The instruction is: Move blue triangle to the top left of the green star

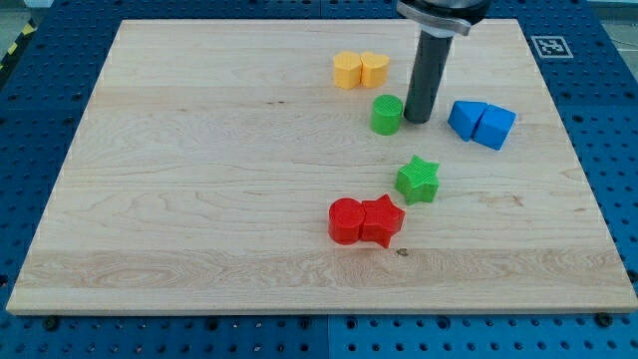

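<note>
The green star [418, 179] lies right of the board's middle. Two blue blocks touch at the view's right: a blue cube-like block [466, 119] and a blue triangle [494, 128] on its left. My tip [418, 120] stands between the green cylinder [387, 115], which it almost touches, and the blue pair, about 40 px left of them. The tip is beyond the green star.
Two yellow blocks [359, 70] sit together near the view's top. A red cylinder [347, 220] and a red star [382, 220] touch below the green star. The wooden board [199, 179] lies on a blue perforated table.
</note>
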`<state>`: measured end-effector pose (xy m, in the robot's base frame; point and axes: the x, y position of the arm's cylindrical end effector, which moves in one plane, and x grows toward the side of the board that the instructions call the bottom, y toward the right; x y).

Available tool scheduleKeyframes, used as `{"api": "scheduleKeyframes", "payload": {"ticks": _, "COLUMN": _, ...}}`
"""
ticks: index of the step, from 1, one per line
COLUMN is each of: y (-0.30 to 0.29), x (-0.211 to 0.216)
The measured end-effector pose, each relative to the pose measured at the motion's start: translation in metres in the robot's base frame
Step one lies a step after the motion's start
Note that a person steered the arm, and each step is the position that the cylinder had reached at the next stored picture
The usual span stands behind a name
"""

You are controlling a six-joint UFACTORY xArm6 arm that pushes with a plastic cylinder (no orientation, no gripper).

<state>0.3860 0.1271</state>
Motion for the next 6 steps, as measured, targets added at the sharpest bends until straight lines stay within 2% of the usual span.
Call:
{"api": "scheduleKeyframes", "payload": {"ticks": 2, "y": 0.052, "x": -0.055}}
{"api": "scheduleKeyframes", "payload": {"ticks": 3, "y": 0.079, "x": -0.048}}
{"api": "scheduleKeyframes", "payload": {"ticks": 5, "y": 0.076, "x": 0.005}}
{"api": "scheduleKeyframes", "payload": {"ticks": 6, "y": 0.056, "x": 0.019}}
